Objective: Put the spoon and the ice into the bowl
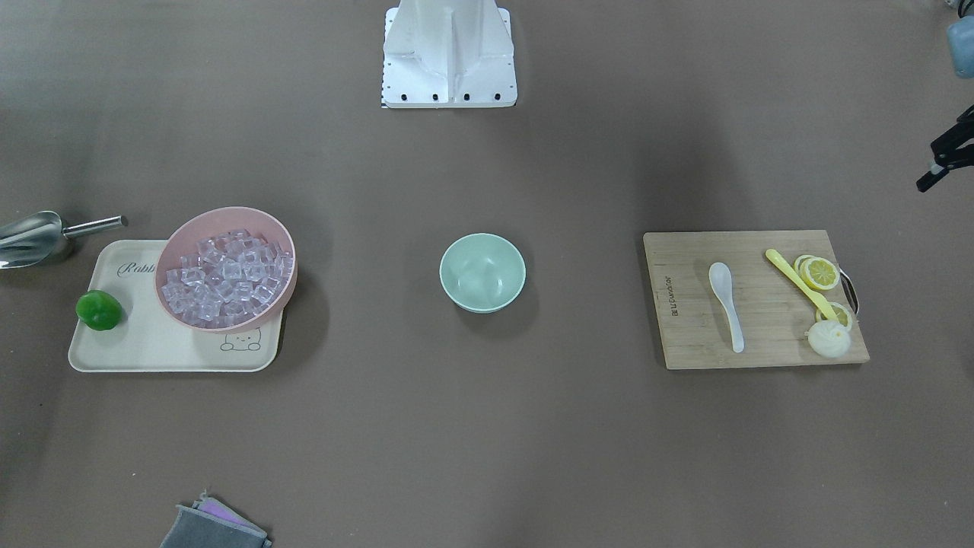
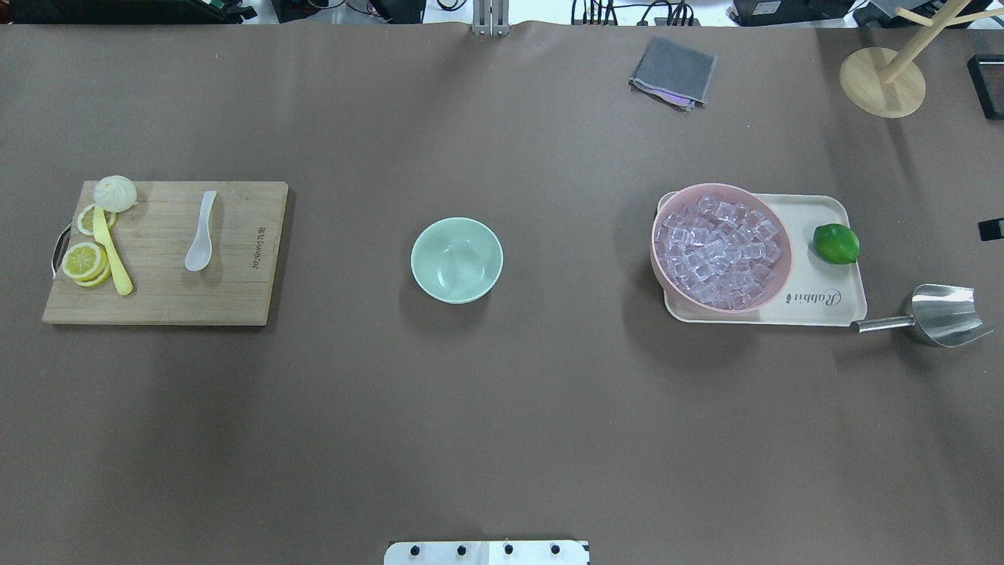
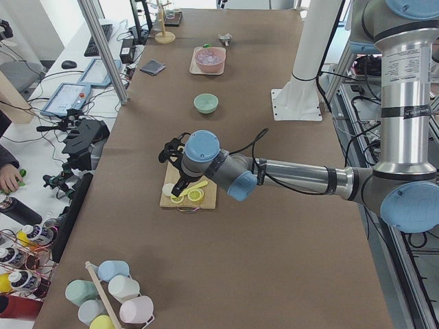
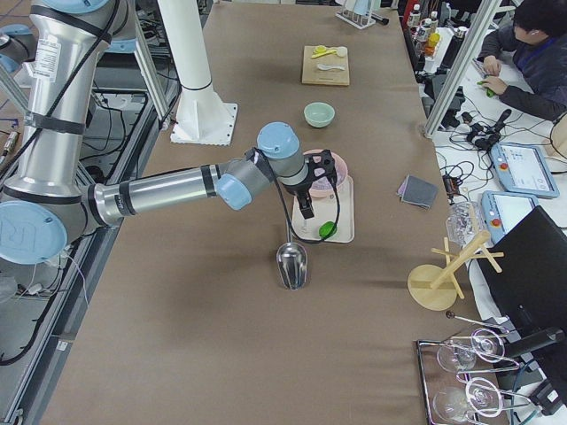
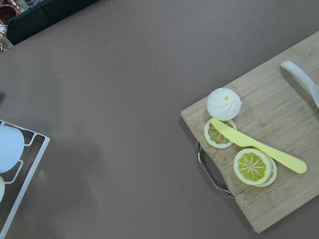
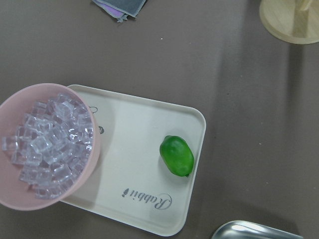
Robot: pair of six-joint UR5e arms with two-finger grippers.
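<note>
The white spoon (image 1: 727, 301) lies on a wooden cutting board (image 1: 685, 335), scoop towards the robot. The mint-green bowl (image 1: 482, 272) stands empty at the table's middle. Several clear ice cubes (image 1: 228, 278) fill a pink bowl (image 1: 171, 251) on a cream tray. My left gripper (image 3: 180, 171) hangs high over the board's outer end, and only its edge shows in the front view (image 1: 943, 160). My right gripper (image 4: 306, 199) hangs high over the tray, near the lime. Both are open. Neither wrist view shows its fingers.
On the board lie a long yellow knife (image 1: 799, 281), lemon slices (image 1: 822, 272) and a white bun (image 1: 828, 339). The tray (image 1: 152, 350) also holds a lime (image 1: 99, 310). A steel scoop (image 1: 30, 237) lies beside it. A grey cloth (image 1: 213, 529) lies at the far edge.
</note>
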